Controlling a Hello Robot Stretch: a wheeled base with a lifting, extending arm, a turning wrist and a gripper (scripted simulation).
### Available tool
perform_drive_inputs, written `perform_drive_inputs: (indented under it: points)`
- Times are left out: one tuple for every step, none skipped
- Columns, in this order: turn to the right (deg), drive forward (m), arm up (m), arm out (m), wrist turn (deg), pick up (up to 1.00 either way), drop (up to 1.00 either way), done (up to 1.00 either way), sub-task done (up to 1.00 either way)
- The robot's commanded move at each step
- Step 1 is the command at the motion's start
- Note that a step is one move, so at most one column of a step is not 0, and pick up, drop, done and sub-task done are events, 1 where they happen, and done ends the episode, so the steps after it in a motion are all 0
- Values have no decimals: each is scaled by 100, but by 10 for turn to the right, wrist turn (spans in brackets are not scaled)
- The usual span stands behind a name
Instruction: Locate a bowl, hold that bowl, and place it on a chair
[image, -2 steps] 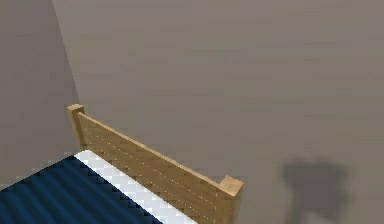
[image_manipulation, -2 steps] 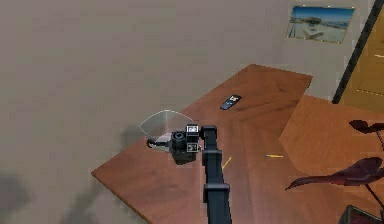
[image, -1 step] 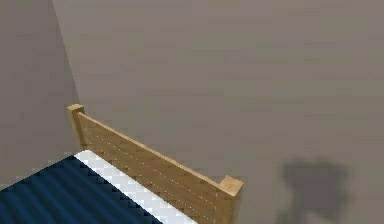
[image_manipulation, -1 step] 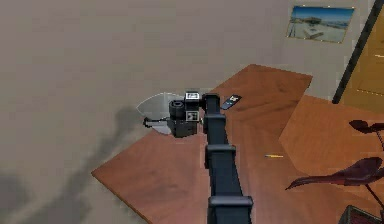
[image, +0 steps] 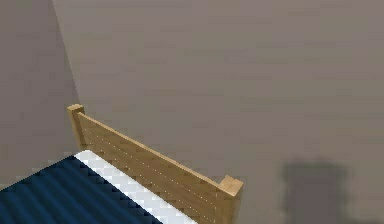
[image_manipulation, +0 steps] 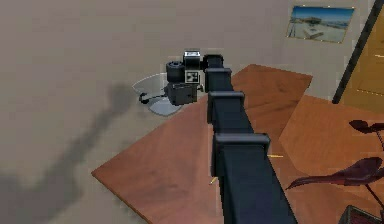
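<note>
In the arm side view my arm (image_manipulation: 235, 130) reaches up from the bottom edge across a reddish-brown wooden table (image_manipulation: 160, 165). At its far end sit the two white marked squares, and left of them the gripper (image_manipulation: 150, 97). A pale, see-through shallow bowl (image_manipulation: 152, 82) hangs around the gripper's fingers, just past the table's far edge, with grey-beige wall behind it. The gripper holds this bowl.
The forward view has a bed with a wooden end board (image: 150, 165), a dark blue cover (image: 70, 195) and a white sheet strip, set against grey walls. In the arm side view a framed picture (image_manipulation: 321, 20) hangs at the top right beside a wooden door frame (image_manipulation: 365, 50). Dark red leaf-like shapes (image_manipulation: 345, 172) lie on the table's right.
</note>
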Motion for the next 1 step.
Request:
perform_drive_inputs:
  points:
    - [0, 0, 0, 0, -450, 0, 0, 0, 0]
